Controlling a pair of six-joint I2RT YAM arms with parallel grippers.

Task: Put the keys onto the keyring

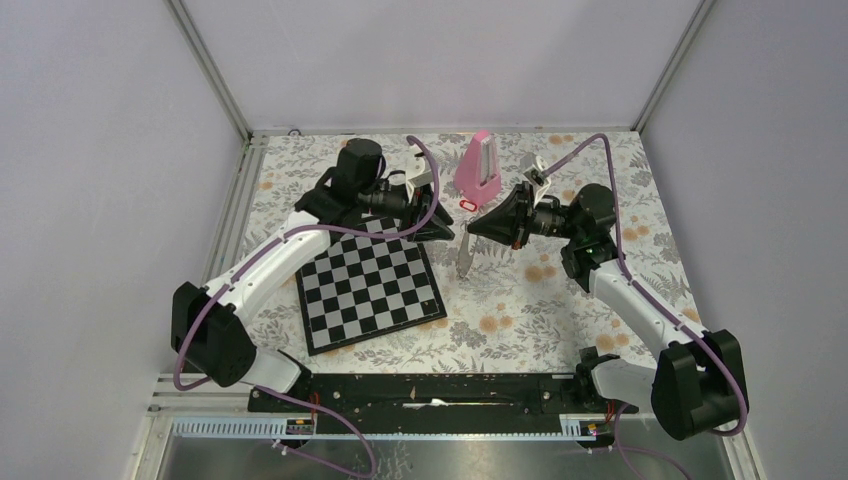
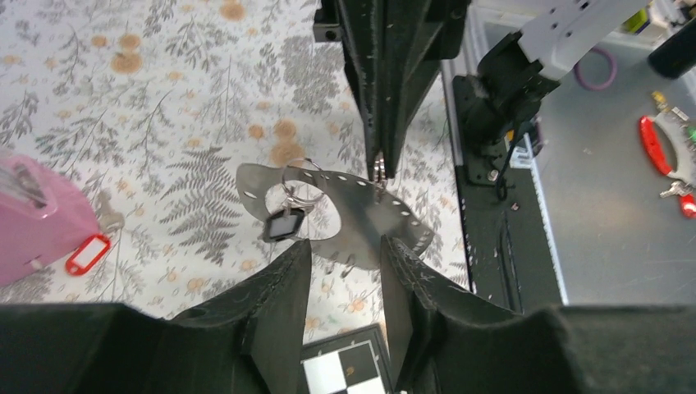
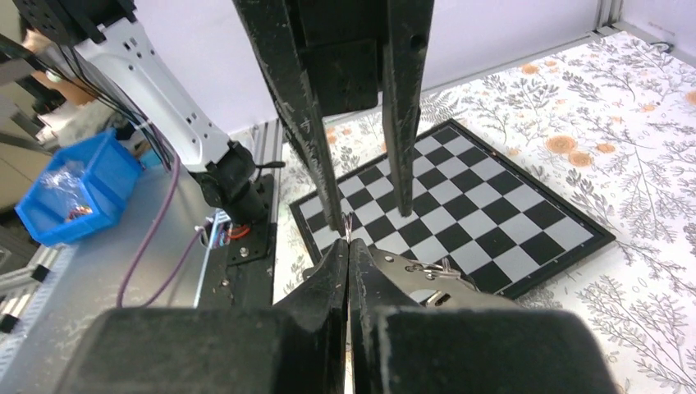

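Above the table (image 1: 520,320), just off the far right corner of the chessboard (image 1: 370,285), we have the keyring (image 2: 369,215) in the air. Right claw (image 2: 379,171) is closed on its upper edge, and the pale perforated loop hangs down from that pinch. Left claw (image 2: 345,271) faces it with fingers spread and the loop's lower edge in or just past the gap. It holds nothing, and we can't tell if it touches.

Dark key (image 2: 285,223) hangs at the loop by a small metal ring (image 2: 299,182), so we judge that one done. The wrist view doesn't show clearly how the ring threads on.

Red key (image 2: 88,253) lies on the table just beside the pink metronome (image 2: 33,217), well apart from both claws.

Roughly halfway, then. Left to do: pick up the red key, bring it over, and thread it onto the loop while the right claw holds it.
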